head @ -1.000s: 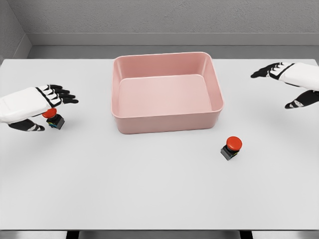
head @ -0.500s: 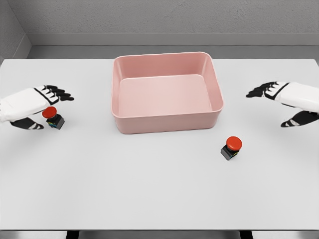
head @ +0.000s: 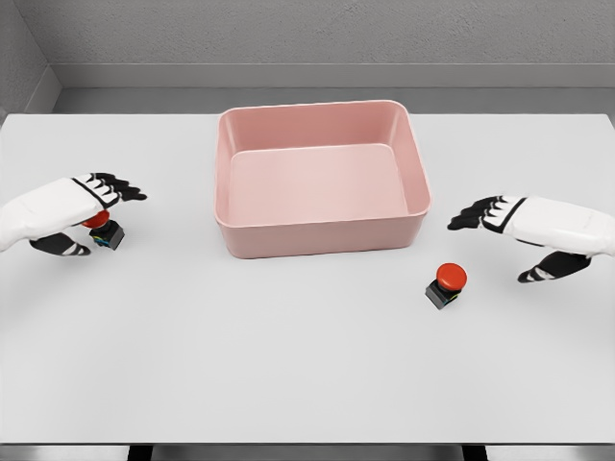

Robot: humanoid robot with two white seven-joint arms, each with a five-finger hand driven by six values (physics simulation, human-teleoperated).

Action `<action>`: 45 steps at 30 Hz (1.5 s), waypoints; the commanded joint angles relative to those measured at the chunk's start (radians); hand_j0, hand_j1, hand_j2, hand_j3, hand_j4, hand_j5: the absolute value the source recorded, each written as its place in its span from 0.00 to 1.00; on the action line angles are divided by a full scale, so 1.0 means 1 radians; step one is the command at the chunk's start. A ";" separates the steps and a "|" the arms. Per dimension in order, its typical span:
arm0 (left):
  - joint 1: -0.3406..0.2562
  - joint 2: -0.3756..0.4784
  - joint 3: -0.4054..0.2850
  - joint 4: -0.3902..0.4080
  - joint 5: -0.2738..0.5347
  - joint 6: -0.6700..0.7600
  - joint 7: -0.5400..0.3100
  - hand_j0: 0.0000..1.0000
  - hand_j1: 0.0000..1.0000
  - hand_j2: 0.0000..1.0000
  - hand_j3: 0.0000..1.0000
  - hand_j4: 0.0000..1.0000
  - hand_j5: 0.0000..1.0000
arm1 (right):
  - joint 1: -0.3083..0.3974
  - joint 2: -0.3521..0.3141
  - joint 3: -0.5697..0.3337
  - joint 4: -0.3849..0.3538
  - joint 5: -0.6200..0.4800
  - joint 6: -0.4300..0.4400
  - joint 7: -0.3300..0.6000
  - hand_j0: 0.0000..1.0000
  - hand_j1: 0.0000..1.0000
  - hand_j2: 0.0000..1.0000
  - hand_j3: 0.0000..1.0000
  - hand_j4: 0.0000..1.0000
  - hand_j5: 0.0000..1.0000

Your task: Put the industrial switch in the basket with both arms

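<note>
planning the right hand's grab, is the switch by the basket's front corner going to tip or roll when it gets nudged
The switch probably tips rather than rolls: its wide red cap sits on a smaller dark block, so it looks top-heavy, though it sits upright. The rigid, blocky base should slide on the smooth table if pushed low. The right hand is open and apart from it.

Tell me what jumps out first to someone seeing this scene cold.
A large pink rectangular plastic basket sits empty at the centre back of the white table. Two red-capped black industrial switches flank it: one stands free at front right near the open right hand, the other lies under the left hand.
</note>
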 commanded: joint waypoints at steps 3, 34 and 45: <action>0.000 -0.012 -0.001 0.024 0.005 0.001 0.001 1.00 1.00 1.00 1.00 1.00 1.00 | 0.014 0.005 0.002 -0.018 -0.005 0.001 0.001 1.00 1.00 1.00 1.00 1.00 1.00; -0.017 -0.046 -0.007 0.086 0.003 0.001 0.001 0.74 0.74 0.74 0.74 0.74 0.74 | 0.018 0.169 0.036 -0.001 0.062 0.001 0.085 0.94 0.94 0.94 0.94 0.94 0.94; -0.017 -0.045 -0.005 0.078 0.011 0.001 0.003 0.42 0.42 0.42 0.42 0.42 0.42 | 0.015 0.169 0.034 0.062 0.062 0.001 0.085 0.86 0.86 0.86 0.86 0.86 0.86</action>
